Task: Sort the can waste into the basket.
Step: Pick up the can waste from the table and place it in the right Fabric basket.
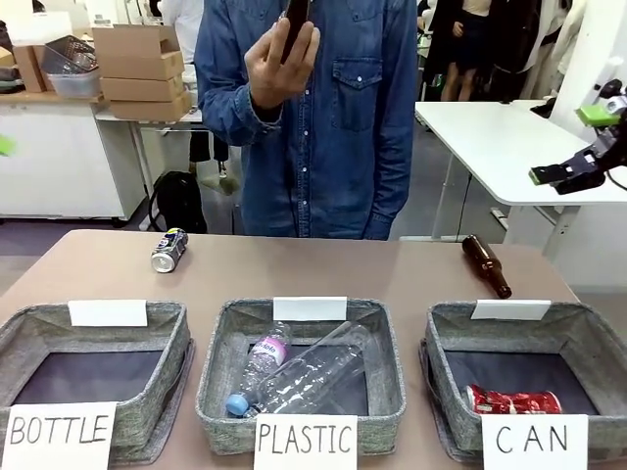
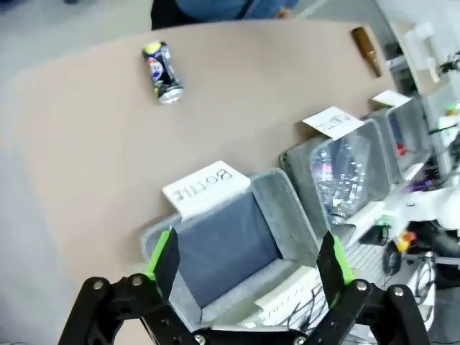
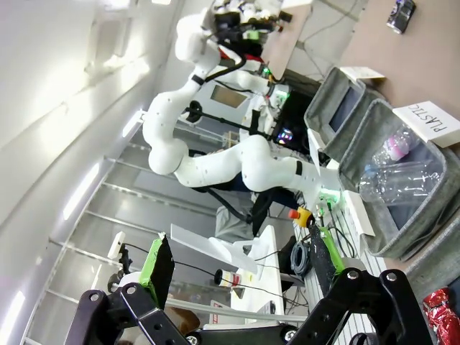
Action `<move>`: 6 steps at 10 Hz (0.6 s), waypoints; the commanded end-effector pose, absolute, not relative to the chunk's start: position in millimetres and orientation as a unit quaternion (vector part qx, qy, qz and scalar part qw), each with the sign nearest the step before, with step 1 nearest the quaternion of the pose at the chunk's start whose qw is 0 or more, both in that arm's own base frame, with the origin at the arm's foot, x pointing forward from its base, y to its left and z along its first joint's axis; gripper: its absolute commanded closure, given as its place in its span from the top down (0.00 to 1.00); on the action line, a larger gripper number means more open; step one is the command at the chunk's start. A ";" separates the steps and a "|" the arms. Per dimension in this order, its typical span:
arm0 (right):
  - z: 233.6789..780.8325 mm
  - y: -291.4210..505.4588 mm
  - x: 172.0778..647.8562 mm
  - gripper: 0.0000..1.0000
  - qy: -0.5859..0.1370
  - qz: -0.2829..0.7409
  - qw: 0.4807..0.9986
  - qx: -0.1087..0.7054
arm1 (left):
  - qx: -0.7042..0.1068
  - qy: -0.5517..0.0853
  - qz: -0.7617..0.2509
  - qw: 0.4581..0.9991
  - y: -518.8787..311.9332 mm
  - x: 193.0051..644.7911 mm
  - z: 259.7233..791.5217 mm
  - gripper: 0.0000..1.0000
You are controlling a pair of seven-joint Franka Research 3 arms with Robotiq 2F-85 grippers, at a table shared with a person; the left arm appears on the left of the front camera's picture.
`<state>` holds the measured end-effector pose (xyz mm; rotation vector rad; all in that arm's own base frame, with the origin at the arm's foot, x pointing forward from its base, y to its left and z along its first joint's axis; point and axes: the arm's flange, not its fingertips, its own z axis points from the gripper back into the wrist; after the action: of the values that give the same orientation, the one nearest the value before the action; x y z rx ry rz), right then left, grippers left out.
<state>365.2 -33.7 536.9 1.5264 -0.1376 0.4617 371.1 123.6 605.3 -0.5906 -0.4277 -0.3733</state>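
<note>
A crushed red can (image 1: 514, 400) lies in the grey basket (image 1: 443, 338) carded "CAN" at the front right. The dark blue and silver can (image 1: 168, 250) lies on its side on the table at the far left, apart from both arms. My right gripper (image 1: 571, 145) hangs open and empty, high above the table's right edge. In the left wrist view my left gripper (image 2: 248, 259) is open and empty above the "BOTTLE" basket (image 2: 284, 194), and the blue can (image 2: 164, 72) lies well beyond it. The right wrist view shows its open gripper (image 3: 241, 262) and the red can (image 3: 442, 320).
The middle "PLASTIC" basket (image 1: 220, 367) holds clear plastic bottles (image 1: 304, 377). A brown glass bottle (image 1: 487, 264) lies on the table behind the CAN basket. A person in a denim shirt stands at the far side, one hand (image 1: 279, 64) raised with a dark phone-like object.
</note>
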 end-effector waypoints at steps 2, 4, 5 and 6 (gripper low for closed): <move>536.7 -36.8 364.7 1.00 -0.064 0.219 0.695 0.682 | -0.348 -0.238 -0.115 0.900 145.2 385.1 586.8 1.00; 536.7 -36.8 364.7 1.00 -0.064 0.219 0.695 0.682 | -0.322 -0.224 -0.131 0.911 162.7 360.8 602.1 1.00; 536.7 -36.8 364.7 1.00 -0.064 0.219 0.695 0.682 | -0.330 -0.219 -0.112 0.911 159.6 372.9 588.2 1.00; 536.7 -36.8 364.7 1.00 -0.064 0.219 0.695 0.682 | -0.373 -0.208 -0.116 0.897 165.6 382.5 594.8 1.00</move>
<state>365.5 -33.8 536.4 1.5269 -0.1366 0.4609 377.5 159.3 586.4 -0.7013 -0.4349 -0.2271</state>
